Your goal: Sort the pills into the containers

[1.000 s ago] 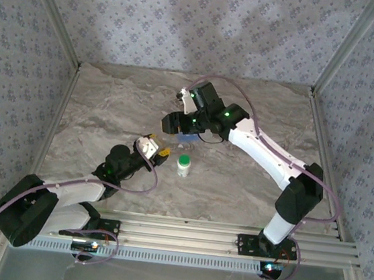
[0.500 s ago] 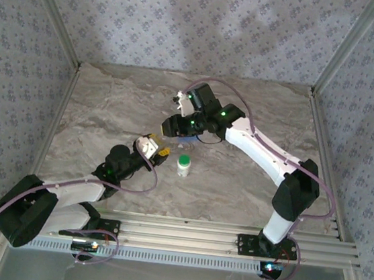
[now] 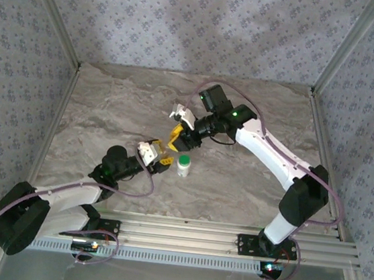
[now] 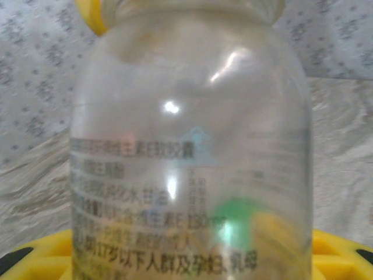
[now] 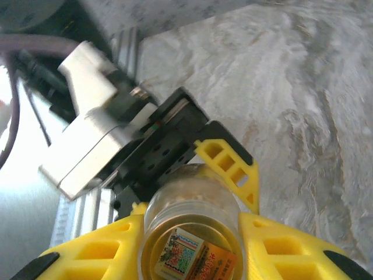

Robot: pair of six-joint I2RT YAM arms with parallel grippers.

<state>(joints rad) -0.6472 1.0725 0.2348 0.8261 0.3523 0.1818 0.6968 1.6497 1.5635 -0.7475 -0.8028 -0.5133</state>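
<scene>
Nearest, an aluminium rail [image 3: 230, 238] runs across the near edge of the table and carries both arm bases. From the near-left base the left arm reaches forward and to the right, low over the marbled table [image 3: 110, 104].

Left gripper [image 3: 160, 156]: the yellow fingers are set about halfway apart and clamp the lower body of a clear bottle [image 4: 189, 146]. In the left wrist view the bottle stands upright between the fingers, with printed Chinese text on its wall. What it contains cannot be made out.

Just right of the left gripper, a small white bottle with a green cap [image 3: 183, 164] stands upright on the table. It is free of both grippers and sits close to the centre of the table.

Right gripper [image 3: 173, 138]: it comes in from the far right and angles down onto the upper end of the clear bottle. In the right wrist view its yellow fingers [image 5: 105, 256] lie narrow against both sides of the bottle's top. The round end of the bottle faces the camera, and a coloured label shows through the glass. The two grippers nearly meet, and the bottle is held between them clear of the table.

Beyond them the far half of the table is bare marble, bounded by patterned walls [image 3: 200, 26].
</scene>
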